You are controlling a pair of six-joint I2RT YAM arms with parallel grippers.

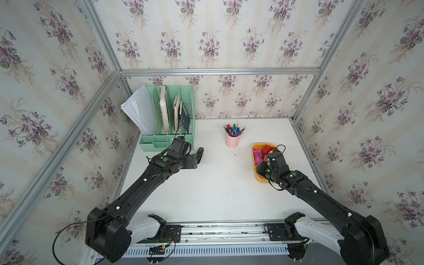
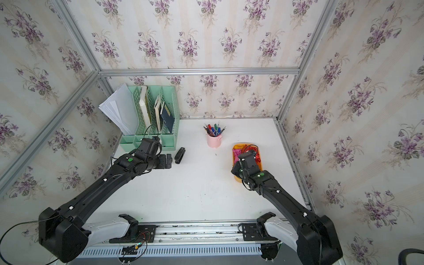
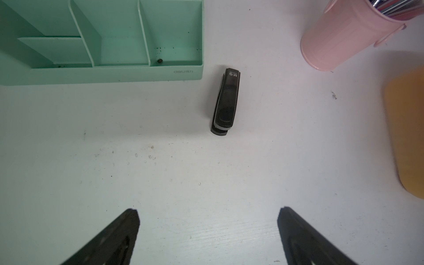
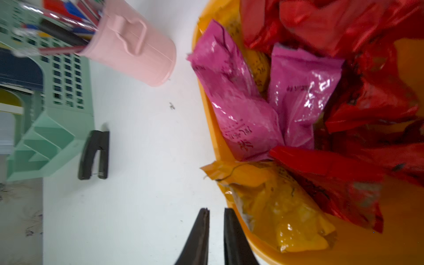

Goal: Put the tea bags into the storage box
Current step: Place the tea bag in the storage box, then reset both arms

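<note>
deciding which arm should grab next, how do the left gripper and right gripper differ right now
the left gripper stands wide open; the right gripper shows only a narrow gap. the left gripper hangs over bare table, short of the stapler; the right gripper is at the edge of the storage box, next to the tea bags. both hold nothing.

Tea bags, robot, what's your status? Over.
Left fingers wide open, right fingers a narrow gap apart, both empty. Tea bags piled in box. None seen loose on table. Nothing blocking.
</note>
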